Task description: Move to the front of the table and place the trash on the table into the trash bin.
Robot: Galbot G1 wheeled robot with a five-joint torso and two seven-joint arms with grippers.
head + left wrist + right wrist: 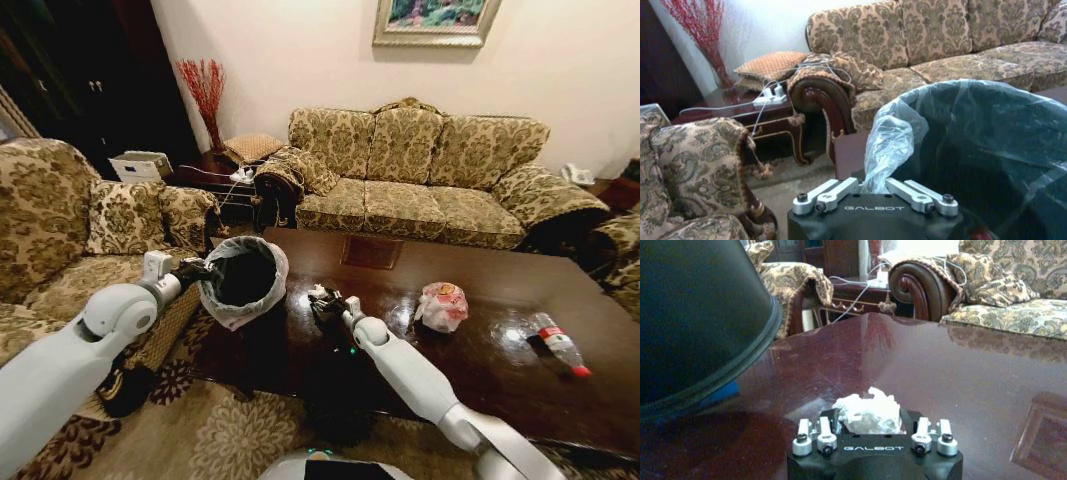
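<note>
We see the left gripper clamped on the liner at the rim of the bin, holding it raised at the table's near left corner. The right gripper, just at the bin's 3 o'clock, is closing on the paper ball low over the tabletop. At its 3 o'clock lie the bag bundle and, farther, the bottle. Sofas ring the table.

Both arms smooth white tubular shells with rounded joints. Left black claw and right black claw: silver knuckles, dark screws, white "GALBOT" lettering on housing.
</note>
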